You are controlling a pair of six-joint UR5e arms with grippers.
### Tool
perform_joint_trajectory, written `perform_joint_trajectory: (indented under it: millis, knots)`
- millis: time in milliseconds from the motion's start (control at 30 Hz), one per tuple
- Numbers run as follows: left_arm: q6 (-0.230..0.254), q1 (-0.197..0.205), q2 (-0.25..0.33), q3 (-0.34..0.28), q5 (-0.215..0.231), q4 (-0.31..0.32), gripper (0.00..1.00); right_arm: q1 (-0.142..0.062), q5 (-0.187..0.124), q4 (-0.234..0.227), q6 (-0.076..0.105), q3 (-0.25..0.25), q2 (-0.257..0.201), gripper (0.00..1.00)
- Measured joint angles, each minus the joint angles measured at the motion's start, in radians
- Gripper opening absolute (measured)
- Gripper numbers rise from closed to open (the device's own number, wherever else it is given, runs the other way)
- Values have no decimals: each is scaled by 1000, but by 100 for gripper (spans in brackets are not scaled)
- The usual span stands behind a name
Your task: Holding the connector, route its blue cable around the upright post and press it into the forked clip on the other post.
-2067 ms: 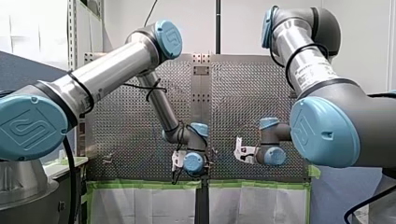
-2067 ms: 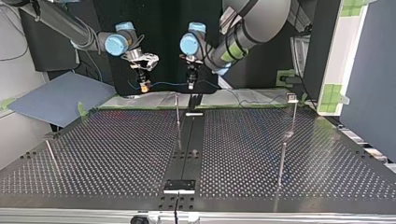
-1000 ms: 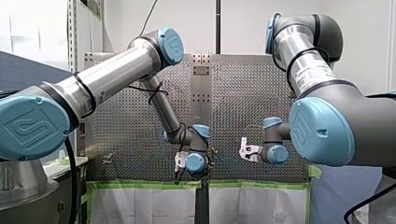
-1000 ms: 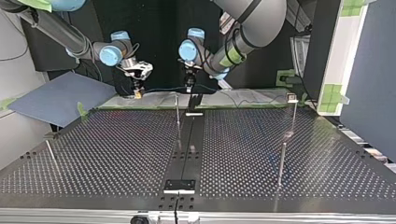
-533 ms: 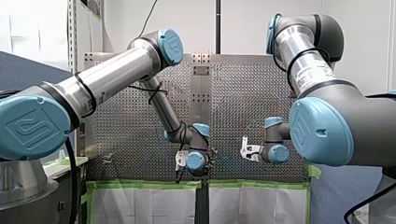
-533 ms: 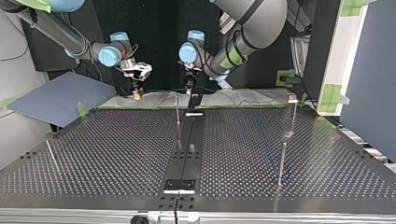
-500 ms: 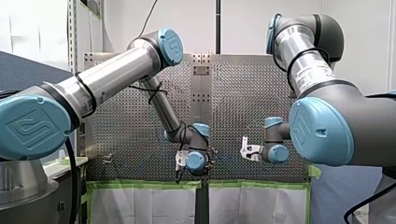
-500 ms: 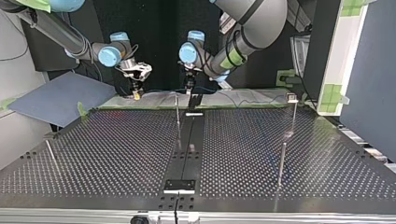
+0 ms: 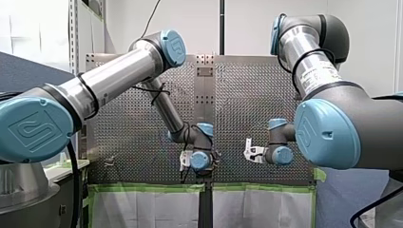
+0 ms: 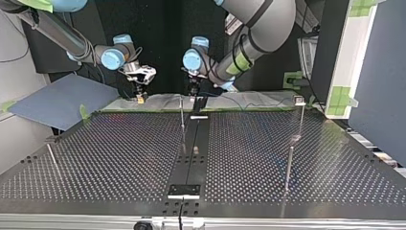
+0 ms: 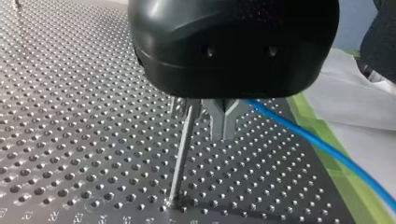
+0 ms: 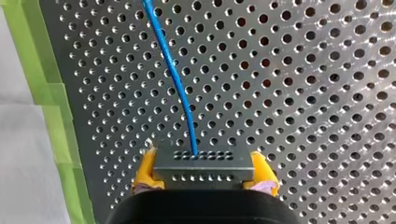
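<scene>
My right gripper (image 10: 139, 96) hangs low over the bench (image 10: 119, 153), at the edge nearest the arms and left of that edge's middle in the top view. The right wrist view shows its jaws closed on the grey connector (image 12: 203, 164), with a yellow pad (image 12: 145, 170) pressed to each side of it. The blue cable (image 12: 175, 79) leaves the connector's face and runs ahead over the perforated plate with a slight bend. A strip of green tape (image 12: 46, 107) lines the bench edge beside it.

My left gripper (image 11: 224, 133) sits at about the middle of the same edge. Its metal jaws are closed, the tips meeting just above the plate, and they grip the cable. The cable comes out at their side and trails off toward the taped edge.

The upright post (image 11: 181, 158) is planted in the bench just beside these jaws, on the side away from the cable's exit. I cannot tell whether the cable touches it.

The second post (image 10: 300, 117) stands near the right corner of that edge in the top view, well apart from both grippers. The fitting (image 10: 299, 100) on its top is too small for me to make out.
</scene>
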Motion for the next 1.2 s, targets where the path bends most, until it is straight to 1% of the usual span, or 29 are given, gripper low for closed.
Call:
perform_joint_trajectory:
  millis: [267,433,600,867,1000,1200]
  knots:
    - [-13,20,-6,26,22,-39,0,-5,3,16,-2,-12,0,0]
    - [-20,28,-35,45,39,-70,0,-6,6,19,-2,-13,0,0]
    - [-30,34,-47,63,52,-78,0,-8,9,19,-2,-15,0,0]
    - [-47,46,-48,92,67,-92,0,-12,15,19,-2,-20,1,0]
    - [-63,55,-48,103,82,-94,0,-17,21,20,0,-26,2,0]
    - [-71,69,-49,115,97,-98,0,-25,31,22,4,-35,3,0]
